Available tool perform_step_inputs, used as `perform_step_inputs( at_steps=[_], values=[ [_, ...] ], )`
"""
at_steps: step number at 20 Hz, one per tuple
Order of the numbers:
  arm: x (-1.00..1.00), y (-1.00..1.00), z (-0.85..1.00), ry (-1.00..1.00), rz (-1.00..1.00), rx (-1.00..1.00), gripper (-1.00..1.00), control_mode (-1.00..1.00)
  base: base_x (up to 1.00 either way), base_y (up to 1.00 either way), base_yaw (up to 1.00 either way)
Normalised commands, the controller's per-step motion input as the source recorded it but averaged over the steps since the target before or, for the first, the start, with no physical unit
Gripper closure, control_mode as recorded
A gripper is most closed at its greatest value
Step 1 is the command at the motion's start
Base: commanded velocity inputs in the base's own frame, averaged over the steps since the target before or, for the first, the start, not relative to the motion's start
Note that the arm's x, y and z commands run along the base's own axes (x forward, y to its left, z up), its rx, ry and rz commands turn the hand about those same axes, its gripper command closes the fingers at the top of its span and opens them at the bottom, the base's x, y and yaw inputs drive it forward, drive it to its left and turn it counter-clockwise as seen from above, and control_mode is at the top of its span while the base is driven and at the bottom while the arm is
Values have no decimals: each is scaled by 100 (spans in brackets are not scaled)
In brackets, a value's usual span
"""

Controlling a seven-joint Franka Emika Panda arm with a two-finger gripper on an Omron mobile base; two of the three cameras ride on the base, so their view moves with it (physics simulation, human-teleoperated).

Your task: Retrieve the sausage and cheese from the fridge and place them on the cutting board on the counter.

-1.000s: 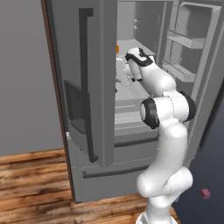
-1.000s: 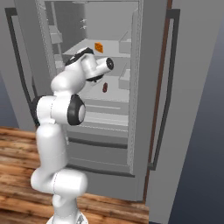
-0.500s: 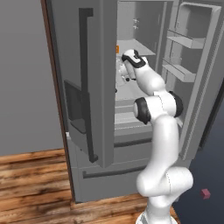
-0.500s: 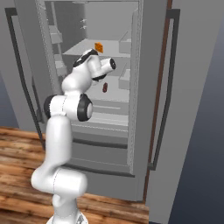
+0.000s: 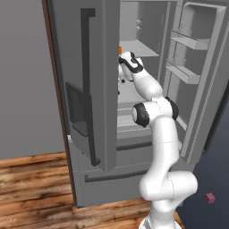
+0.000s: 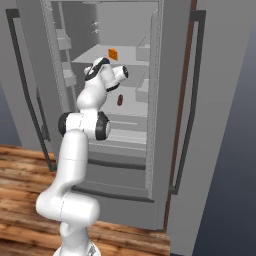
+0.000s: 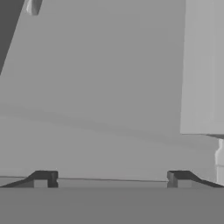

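Note:
The fridge [image 5: 85,53] stands with its doors open, and my arm reaches into it. In the right base view the orange cheese [image 6: 113,53] lies on the upper shelf, above and behind my hand. The dark sausage [image 6: 120,100] lies on the shelf below, just under and to the right of my gripper [image 6: 113,89]. From the left base view, the gripper [image 5: 121,80] sits beside the left door's edge, with a sliver of cheese [image 5: 119,49] above it. The hand view has the gripper [image 7: 111,178] open and empty, facing bare grey fridge walls. The cutting board and counter are out of view.
The right door [image 5: 197,76] swings wide, with its shelf bins [image 5: 183,71] to the arm's right. The left door [image 6: 30,100] and the long dark handle [image 6: 187,115] flank the opening. Wooden floor [image 5: 31,188] lies below, with a small red block [image 5: 209,197] off it, on the dark grey-blue surface to the right.
The arm has stretched deeper into the fridge, its elbow swinging in toward the shelves. The gripper stays open; sausage and cheese have not moved.

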Motion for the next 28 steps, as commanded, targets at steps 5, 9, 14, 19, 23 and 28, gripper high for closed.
perform_step_inputs(
  at_steps=[5,9,14,19,23,28],
  values=[
    [-52,60,0,-9,11,0,-100,-100,0,0,0],
    [-92,89,0,-19,12,-2,-100,-100,0,0,0],
    [-100,97,0,-29,13,-5,-100,-100,0,0,0],
    [-100,92,2,-35,13,-5,-100,-100,0,0,0],
    [-97,95,4,-34,8,-3,-100,-100,0,0,0],
    [-58,42,35,-16,-1,0,-100,-100,0,0,0]
  ],
)
